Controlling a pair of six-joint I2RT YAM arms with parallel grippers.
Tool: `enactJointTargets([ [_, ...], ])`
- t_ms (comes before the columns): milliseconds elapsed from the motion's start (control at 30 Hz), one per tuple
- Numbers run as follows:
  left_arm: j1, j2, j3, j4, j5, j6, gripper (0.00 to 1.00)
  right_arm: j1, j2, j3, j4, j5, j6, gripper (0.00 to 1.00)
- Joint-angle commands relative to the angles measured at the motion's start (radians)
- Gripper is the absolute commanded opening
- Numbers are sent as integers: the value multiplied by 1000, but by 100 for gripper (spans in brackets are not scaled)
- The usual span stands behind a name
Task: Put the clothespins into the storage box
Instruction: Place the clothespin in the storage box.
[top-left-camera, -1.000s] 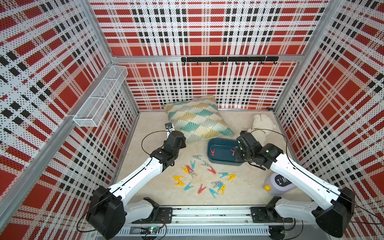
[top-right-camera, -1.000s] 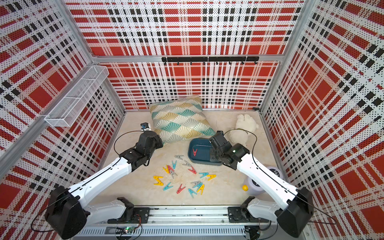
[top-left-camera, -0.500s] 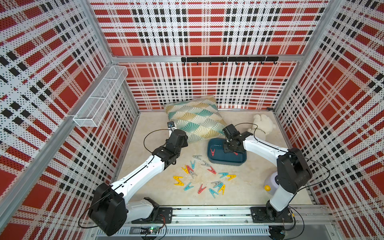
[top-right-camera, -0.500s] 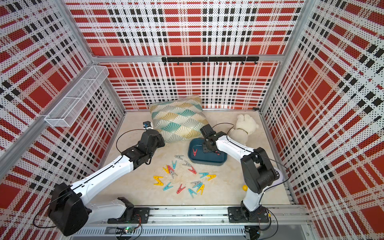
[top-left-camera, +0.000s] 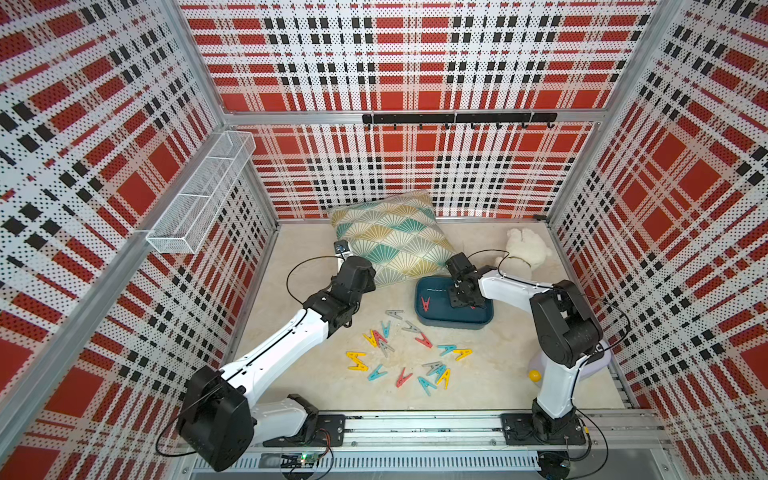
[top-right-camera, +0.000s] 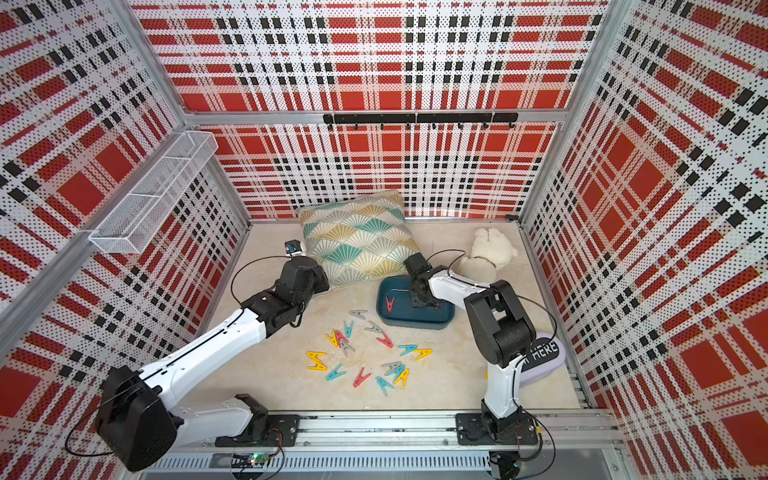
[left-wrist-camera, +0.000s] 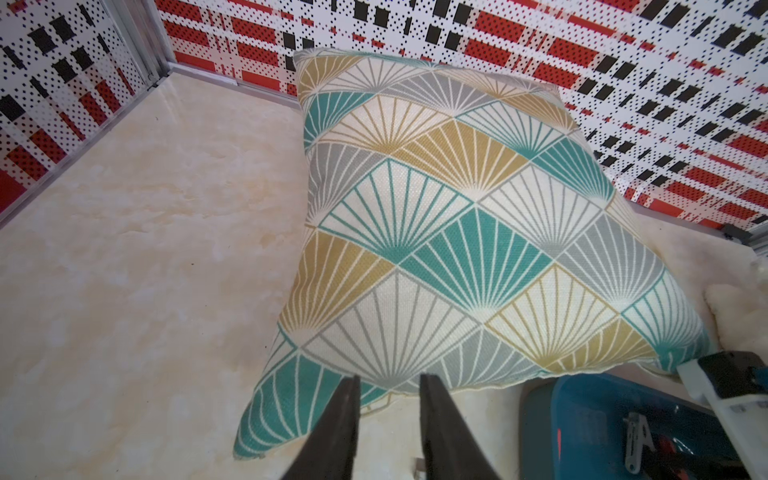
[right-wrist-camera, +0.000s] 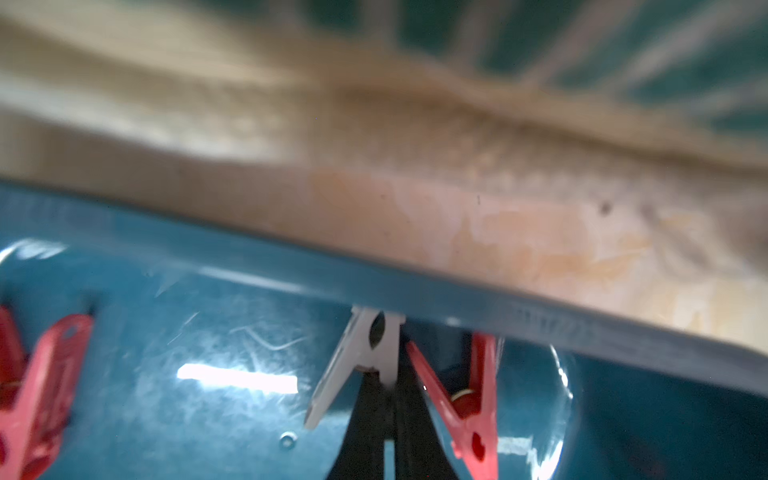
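The storage box (top-left-camera: 453, 326) (top-right-camera: 411, 324) is a shallow dark teal tub in front of the pillow. Inside it my right gripper (top-left-camera: 457, 300) (top-right-camera: 419, 301) (right-wrist-camera: 388, 384) is shut on a grey clothespin (right-wrist-camera: 361, 349), whose tip is against the box's rim (right-wrist-camera: 457, 291). Red clothespins (right-wrist-camera: 469, 390) (top-left-camera: 424, 303) lie on the box floor. Several more clothespins (top-left-camera: 399, 357) (top-right-camera: 365, 357) in red, yellow, teal and grey are scattered on the table in front of the box. My left gripper (top-left-camera: 365, 279) (left-wrist-camera: 388, 378) hangs open and empty by the pillow's near corner.
A patterned pillow (top-left-camera: 395, 237) (left-wrist-camera: 436, 228) lies behind the box, with a white plush toy (top-left-camera: 523, 249) at the back right. A small yellow ball (top-left-camera: 534, 376) and a lilac sign (top-right-camera: 540, 357) lie by the right arm's base. A white wire basket (top-left-camera: 199, 195) hangs on the left wall.
My right arm has folded its elbow upward and carried its shut gripper from the box's right edge down into the box. The left arm has hardly moved.
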Motion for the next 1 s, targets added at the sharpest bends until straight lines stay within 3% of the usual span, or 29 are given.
enactJointTargets([
  [0,7,-15,28,0,-14,9,31,-5,20,-19,13,31,-18,2],
  [233,12,-16,34,0,-8,10,31,-6,-4,-33,5,50,-11,15],
  [500,8,-9,49,-4,6,16,31,-5,-137,-4,-50,6,-12,29],
  [667,-2,-6,50,-6,11,17,31,-5,-272,10,-120,-2,-36,32],
  [733,-8,-11,49,-6,9,16,31,-4,-335,-2,-161,-63,-42,33],
  [967,-15,-17,45,-9,6,15,31,95,-608,-164,-278,-103,74,37],
])
